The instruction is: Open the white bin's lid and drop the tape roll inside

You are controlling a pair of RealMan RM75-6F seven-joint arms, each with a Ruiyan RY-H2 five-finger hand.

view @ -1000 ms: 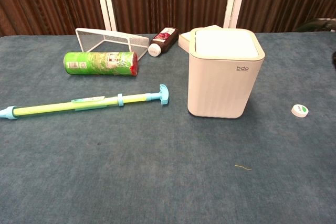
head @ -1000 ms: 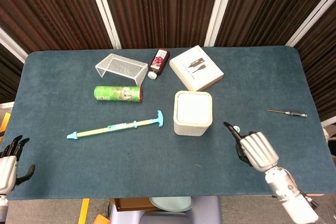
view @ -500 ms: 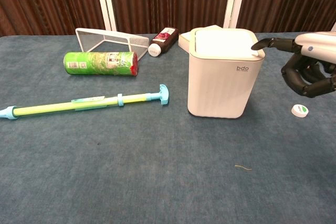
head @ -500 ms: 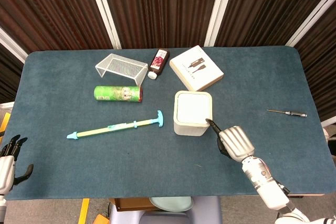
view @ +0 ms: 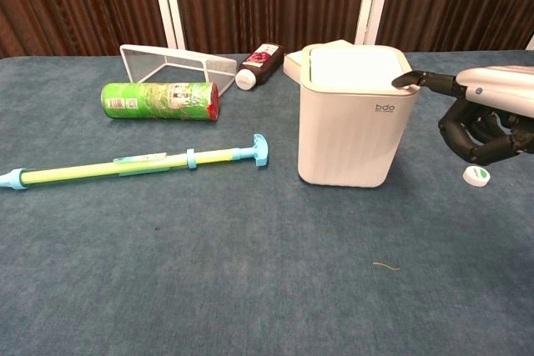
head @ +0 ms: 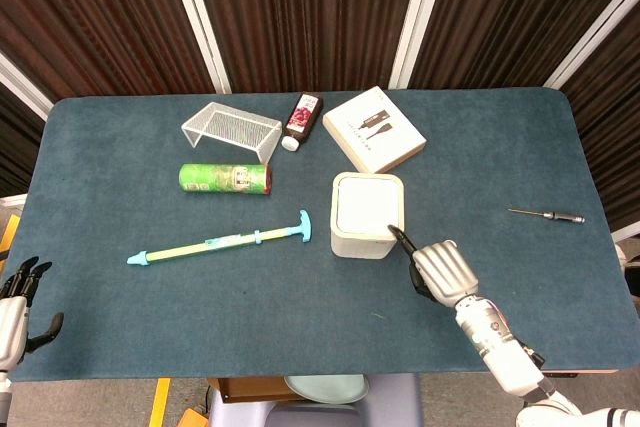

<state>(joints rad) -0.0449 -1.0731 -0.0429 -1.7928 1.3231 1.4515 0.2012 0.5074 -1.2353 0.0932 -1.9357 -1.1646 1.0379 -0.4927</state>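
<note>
Right hand (view: 480,118), one finger extended and the rest curled holding nothing, touches the near right edge of the closed bin (view: 357,118) lid. Tape (view: 476,176) lies just beside it on open table (view: 250,289). Left hand (head: 15,307) hangs open at the table's near left edge.

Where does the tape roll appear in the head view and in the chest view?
Head view: not visible; the right hand covers the spot where it would lie.
Chest view: the tape roll lies on the table at the right edge, just below that hand, to the right of the white bin.
Shared landmark: the white bin, with an extended finger at its lid's near right corner.
</note>
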